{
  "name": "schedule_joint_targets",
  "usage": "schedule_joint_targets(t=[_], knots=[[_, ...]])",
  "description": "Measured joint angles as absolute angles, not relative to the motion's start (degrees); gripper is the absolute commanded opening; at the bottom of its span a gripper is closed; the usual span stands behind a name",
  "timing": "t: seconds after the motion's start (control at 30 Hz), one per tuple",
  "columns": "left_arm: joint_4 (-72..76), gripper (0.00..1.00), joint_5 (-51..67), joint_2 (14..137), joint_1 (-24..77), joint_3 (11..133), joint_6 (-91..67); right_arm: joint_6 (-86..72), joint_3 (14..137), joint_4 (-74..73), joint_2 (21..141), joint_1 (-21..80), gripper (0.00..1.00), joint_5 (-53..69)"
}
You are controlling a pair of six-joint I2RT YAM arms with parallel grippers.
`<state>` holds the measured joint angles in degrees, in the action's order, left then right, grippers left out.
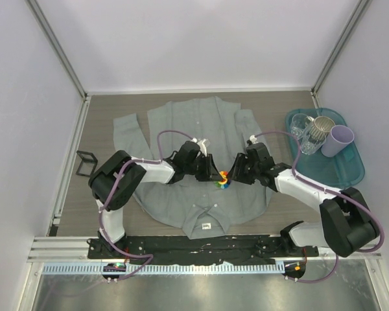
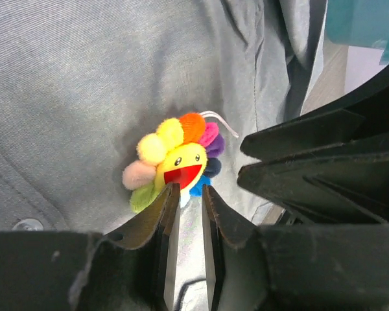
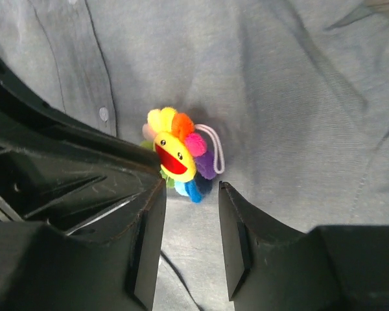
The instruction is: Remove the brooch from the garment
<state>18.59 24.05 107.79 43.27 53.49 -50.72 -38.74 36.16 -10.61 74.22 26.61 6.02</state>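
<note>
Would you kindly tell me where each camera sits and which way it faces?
Top external: above and behind the arm bases, looking down on the table; both arms show, with the left gripper and right gripper close together over the garment.
Left wrist: on the left arm, looking along its own fingers at the brooch; the right gripper shows at right.
Right wrist: on the right arm, looking between its own parted fingers at the brooch; the left gripper shows at left.
Shared: both wrist views show the brooch on the garment.
</note>
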Motion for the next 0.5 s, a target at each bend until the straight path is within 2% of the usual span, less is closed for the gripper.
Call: schedule_joint_targets(t=[0.27, 0.5], knots=[[18.28, 0.21, 23.51, 109.43, 40.84, 53.58, -50.52, -38.65, 31.79, -2.42, 78.83, 26.55, 0.48, 13.78], [18.39, 0.2, 23.09, 110.0, 40.58, 53.56, -50.59, -36.51, 31.53, 0.8, 80.18, 26.5, 0.48, 15.27]])
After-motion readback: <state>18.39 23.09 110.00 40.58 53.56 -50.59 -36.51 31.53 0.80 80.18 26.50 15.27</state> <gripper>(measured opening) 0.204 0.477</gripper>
